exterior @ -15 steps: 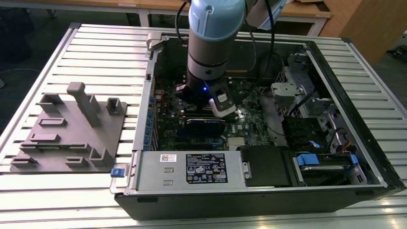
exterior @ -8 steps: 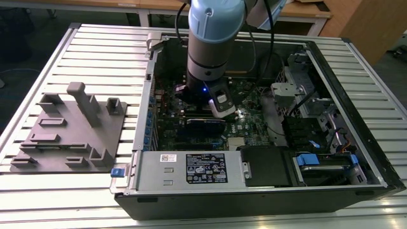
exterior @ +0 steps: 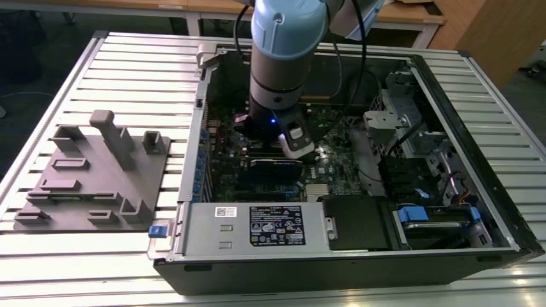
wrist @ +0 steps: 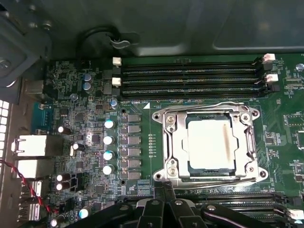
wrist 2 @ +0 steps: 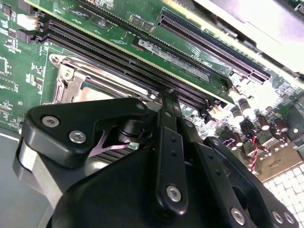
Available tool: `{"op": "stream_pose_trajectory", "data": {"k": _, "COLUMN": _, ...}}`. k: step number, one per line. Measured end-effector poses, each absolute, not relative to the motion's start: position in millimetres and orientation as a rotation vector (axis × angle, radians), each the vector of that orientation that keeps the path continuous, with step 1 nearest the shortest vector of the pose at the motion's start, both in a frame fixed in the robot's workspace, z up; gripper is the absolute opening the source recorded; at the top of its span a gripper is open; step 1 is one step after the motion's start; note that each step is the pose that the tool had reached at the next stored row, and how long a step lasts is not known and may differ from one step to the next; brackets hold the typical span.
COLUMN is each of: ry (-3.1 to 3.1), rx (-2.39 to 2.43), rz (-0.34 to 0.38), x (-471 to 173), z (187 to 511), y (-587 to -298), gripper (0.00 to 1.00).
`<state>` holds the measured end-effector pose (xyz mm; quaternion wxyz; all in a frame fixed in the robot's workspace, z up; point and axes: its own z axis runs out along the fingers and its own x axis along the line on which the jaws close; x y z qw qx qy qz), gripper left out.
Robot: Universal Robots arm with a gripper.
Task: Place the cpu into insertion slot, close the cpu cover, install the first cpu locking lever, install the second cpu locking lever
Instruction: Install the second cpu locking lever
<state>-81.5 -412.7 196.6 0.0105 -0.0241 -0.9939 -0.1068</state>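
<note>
Chip [wrist: 211, 146] sits in the socket [wrist: 167, 142], cover [wrist: 179, 151] down over it. Gripper [wrist: 164, 202] hovers beside the socket edge; fingers are shut. Risk: contact on the memory slots [wrist: 190, 75], judging by tight clearance.

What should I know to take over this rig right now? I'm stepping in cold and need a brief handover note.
Gripper: down inside the open computer case, just beside the insertion slot; the fingers are shut, and nothing shows held in them.
Cpu: lying flat in the insertion slot, pale top up.
Cpu cover: down over the cpu, framing it.
Locking levers: thin wire levers run along the socket edges and look down, but I cannot confirm they are hooked.
Done: cpu placed, cover closed.
Left: confirm both levers are latched.
</note>
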Motion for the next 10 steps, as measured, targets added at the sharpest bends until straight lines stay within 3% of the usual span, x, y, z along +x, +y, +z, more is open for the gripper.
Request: {"op": "stream_pose_trajectory", "data": {"k": 10, "ry": -3.101, "rx": -0.075, "rz": -0.341, "x": -83.3, "z": 196.2, "y": -412.3, "gripper": 0.11}}
